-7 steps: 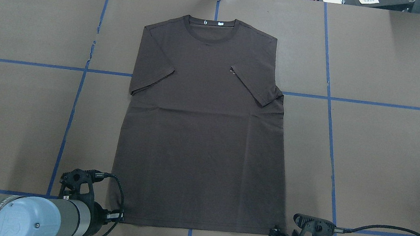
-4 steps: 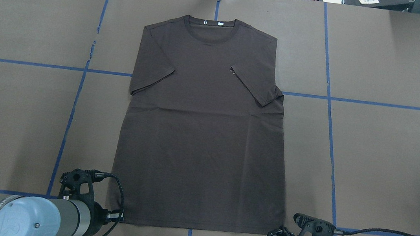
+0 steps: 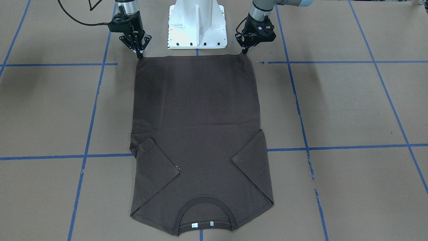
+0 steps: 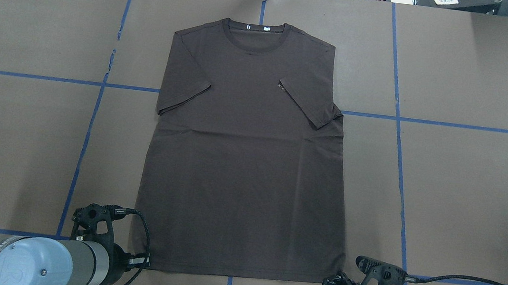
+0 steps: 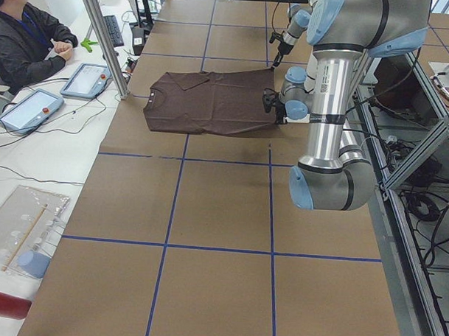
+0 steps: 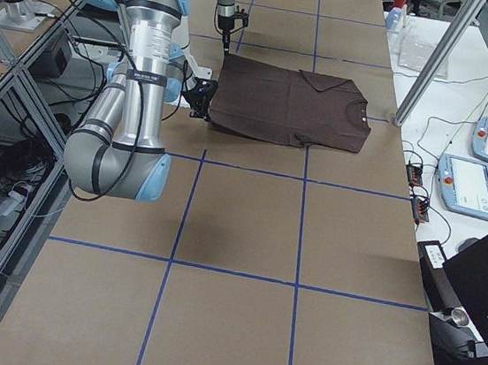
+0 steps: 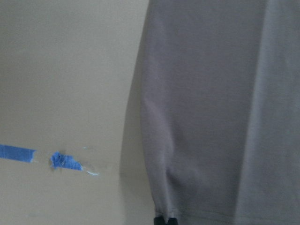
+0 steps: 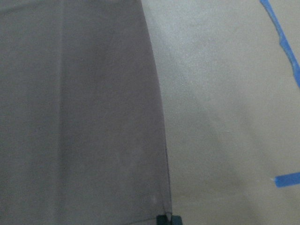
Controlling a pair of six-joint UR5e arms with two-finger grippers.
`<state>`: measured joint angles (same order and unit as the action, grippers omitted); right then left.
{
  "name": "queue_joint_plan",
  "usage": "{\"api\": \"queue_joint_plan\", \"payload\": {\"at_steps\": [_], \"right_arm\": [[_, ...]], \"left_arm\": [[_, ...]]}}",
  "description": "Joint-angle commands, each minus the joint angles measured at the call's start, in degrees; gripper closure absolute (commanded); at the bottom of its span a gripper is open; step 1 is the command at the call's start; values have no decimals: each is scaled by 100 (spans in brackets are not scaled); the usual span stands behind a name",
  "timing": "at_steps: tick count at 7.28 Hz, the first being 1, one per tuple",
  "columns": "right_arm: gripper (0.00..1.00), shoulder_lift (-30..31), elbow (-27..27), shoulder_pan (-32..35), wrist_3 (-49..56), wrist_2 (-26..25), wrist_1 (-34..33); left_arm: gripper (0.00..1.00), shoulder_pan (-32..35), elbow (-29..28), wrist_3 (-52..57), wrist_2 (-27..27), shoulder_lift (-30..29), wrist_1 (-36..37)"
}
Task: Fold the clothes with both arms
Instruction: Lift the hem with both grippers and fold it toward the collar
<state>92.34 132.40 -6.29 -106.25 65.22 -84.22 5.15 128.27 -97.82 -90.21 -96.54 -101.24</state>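
- I see the T-shirt (image 4: 242, 160) lying flat except for its raised hem end, front up, in the middle of the table (image 4: 469, 186). Its collar (image 4: 255, 32) is at the far edge from the robot, its hem runs along the near edge, and both short sleeves are folded in over the chest.
- My left arm (image 5: 330, 105) stands bent sharply at the elbow, with one link rising nearly upright in the left side view, and its wrist drops to the hem's left corner.
- The left gripper (image 3: 245, 51) points down at that corner, fingers drawn together. Its wrist camera shows the cloth puckering toward the black fingertips (image 7: 164, 220), so I read it as pinching the T-shirt.
- My right arm (image 6: 147, 64) mirrors this pose, elbow out over the table edge and wrist angled down to the hem's right corner.
- The right gripper (image 3: 139, 55) tapers to a closed tip right on that corner. Its wrist view puts the fingertips (image 8: 166, 219) at the very corner of the cloth, gripping it.
- The white pedestal (image 3: 197, 23) sits between the two grippers, just behind the hem.
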Motion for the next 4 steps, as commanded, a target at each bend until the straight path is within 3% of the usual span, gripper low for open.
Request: {"api": "queue_joint_plan", "payload": {"at_steps": [1, 2, 4], "right_arm": [[100, 65, 1929, -65, -10, 637, -1695], [100, -74, 2487, -56, -10, 902, -2208], [100, -364, 2440, 310, 60, 1027, -2423]], "left_arm": [[100, 21, 1938, 0, -660, -258, 2072], [100, 108, 2574, 0, -751, -399, 2691], [100, 495, 2555, 96, -1033, -540, 2776]]}}
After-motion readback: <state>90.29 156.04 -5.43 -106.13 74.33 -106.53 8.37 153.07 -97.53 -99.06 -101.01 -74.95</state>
